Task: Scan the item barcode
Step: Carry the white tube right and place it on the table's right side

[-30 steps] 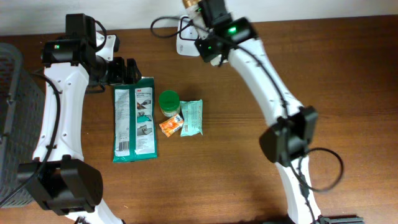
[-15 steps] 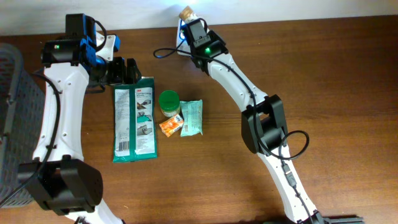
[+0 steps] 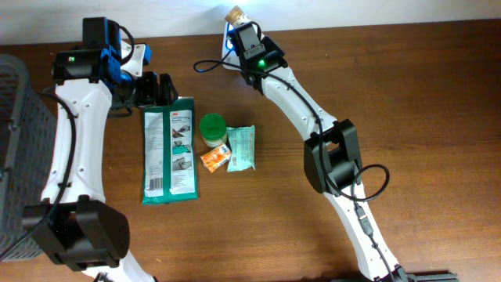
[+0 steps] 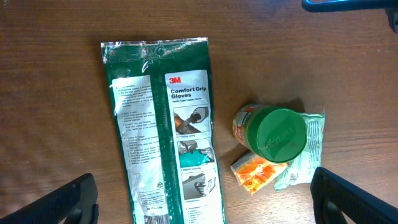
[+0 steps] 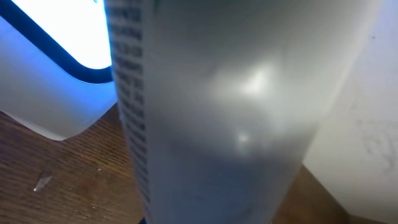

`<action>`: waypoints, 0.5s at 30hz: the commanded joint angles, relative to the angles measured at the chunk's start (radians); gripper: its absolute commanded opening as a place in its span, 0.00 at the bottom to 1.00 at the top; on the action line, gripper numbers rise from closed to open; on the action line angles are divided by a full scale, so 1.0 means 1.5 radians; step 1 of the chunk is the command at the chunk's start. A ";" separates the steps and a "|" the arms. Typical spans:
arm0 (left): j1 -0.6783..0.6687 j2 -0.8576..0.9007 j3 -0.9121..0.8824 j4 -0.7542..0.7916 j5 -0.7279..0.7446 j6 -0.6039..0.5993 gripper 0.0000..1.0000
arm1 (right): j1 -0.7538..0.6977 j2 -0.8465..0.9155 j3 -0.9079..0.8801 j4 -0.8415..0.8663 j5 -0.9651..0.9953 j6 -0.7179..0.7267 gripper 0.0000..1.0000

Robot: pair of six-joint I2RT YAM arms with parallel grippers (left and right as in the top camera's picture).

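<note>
The bottle (image 5: pixel 211 112), clenched in the right gripper (image 3: pixel 238 25) at top centre, should be turned until its print faces the lit scanner (image 5: pixel 37 99); the left gripper (image 3: pixel 155 90) is spread open.

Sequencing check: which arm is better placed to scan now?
Right. The right gripper is shut on an item beside the lit scanner; the left gripper hangs open, empty, over the gloves.

The gloves pack (image 3: pixel 170 150) lies on the counter (image 3: pixel 423 117), left of the jar (image 3: pixel 213 129); a small packet (image 3: pixel 213 159) and a pouch (image 3: pixel 241 148) touch the jar. The scanner (image 5: pixel 37 93) sits at the far edge.
</note>
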 commanded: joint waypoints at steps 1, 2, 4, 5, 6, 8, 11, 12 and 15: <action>0.004 0.004 0.004 0.001 0.002 0.012 0.99 | -0.001 -0.058 0.015 -0.016 -0.046 0.060 0.04; 0.004 0.004 0.004 0.001 0.002 0.012 0.99 | -0.003 -0.072 0.015 -0.027 -0.072 0.078 0.04; 0.004 0.004 0.004 0.001 0.002 0.012 0.99 | -0.010 -0.106 0.015 -0.056 -0.127 0.120 0.04; 0.004 0.004 0.004 0.001 0.002 0.012 0.99 | -0.015 -0.123 0.015 -0.079 -0.166 0.139 0.04; 0.004 0.004 0.004 0.001 0.002 0.012 0.99 | -0.024 -0.142 0.015 -0.107 -0.210 0.169 0.04; 0.004 0.004 0.004 0.001 0.002 0.012 0.99 | -0.047 -0.183 0.015 -0.173 -0.294 0.234 0.04; 0.004 0.004 0.004 0.001 0.002 0.012 0.99 | -0.094 -0.235 0.015 -0.283 -0.441 0.310 0.04; 0.004 0.004 0.004 0.001 0.002 0.012 0.99 | -0.117 -0.253 0.015 -0.332 -0.496 0.325 0.04; 0.004 0.004 0.004 0.001 0.002 0.012 0.99 | -0.188 -0.284 0.015 -0.480 -0.607 0.327 0.04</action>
